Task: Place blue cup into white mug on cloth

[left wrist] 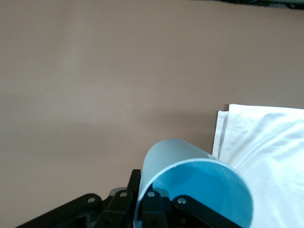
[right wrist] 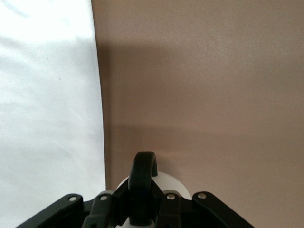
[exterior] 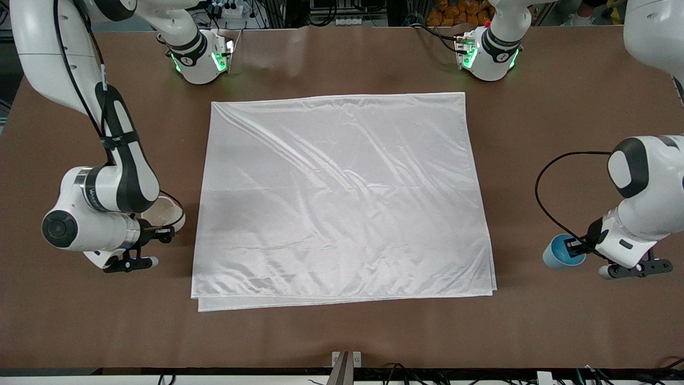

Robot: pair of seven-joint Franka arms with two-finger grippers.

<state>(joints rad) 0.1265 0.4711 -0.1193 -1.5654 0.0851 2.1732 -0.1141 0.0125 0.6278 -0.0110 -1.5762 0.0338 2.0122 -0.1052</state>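
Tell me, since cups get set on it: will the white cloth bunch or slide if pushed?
Probably both. The cloth looks shiny and satin-like, so likely slippery on the table; its wrinkles and doubled edges suggest floppy fabric that bunches.

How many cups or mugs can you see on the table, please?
2: the blue cup, held in the left gripper off the cloth's edge; the white mug, held in the right gripper.
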